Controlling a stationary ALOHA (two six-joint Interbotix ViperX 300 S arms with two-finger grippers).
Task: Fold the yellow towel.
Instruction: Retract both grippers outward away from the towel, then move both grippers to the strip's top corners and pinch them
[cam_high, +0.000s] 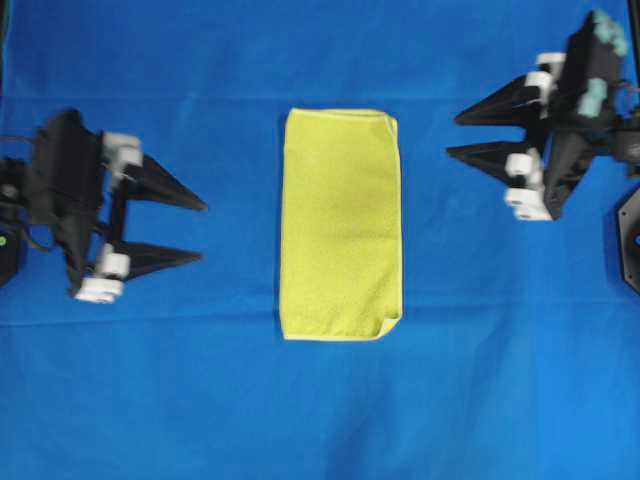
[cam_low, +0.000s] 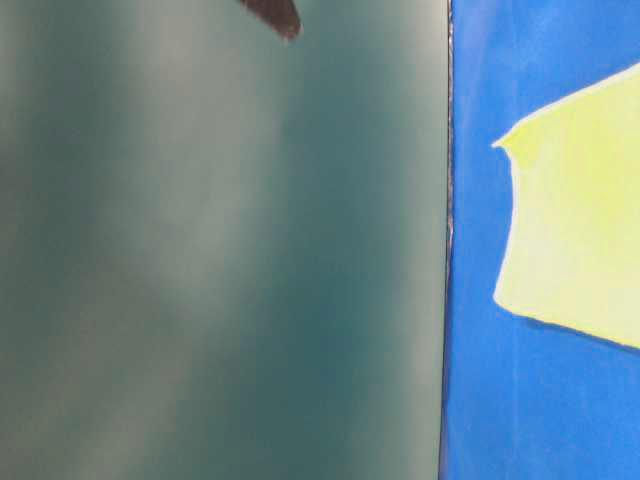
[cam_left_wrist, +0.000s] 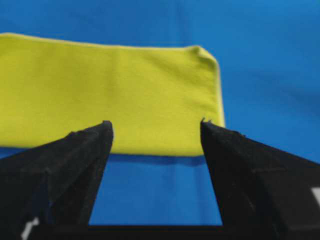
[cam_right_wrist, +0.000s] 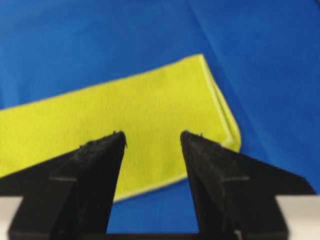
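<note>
Spreading under everything, the blue table cloth (cam_high: 200, 400) covers the whole work surface, smooth apart from faint creases. At its centre lies the yellow towel (cam_high: 341, 224), folded into a tall narrow rectangle with its long sides running from twelve to six o'clock. Its surface is flat and fuzzy, and a thin paler hem traces the outline. The corner at five o'clock is rounded and slightly curled, and in my right wrist view the layered edges show at the one o'clock corner as a doubled hem. In the table-level view only one end of the towel shows against the blue, beside a blurred dark green panel (cam_low: 220, 260) that fills most of that picture.

Bare blue cloth rings the towel on every side, widest toward nine and three o'clock.

My left gripper (cam_high: 203, 231) sits at nine o'clock, well apart from the towel, fingers spread wide and grasping nothing. My right gripper (cam_high: 452, 135) sits at about two o'clock, also clear of the towel, fingers released and empty, their tips pointing toward it.
</note>
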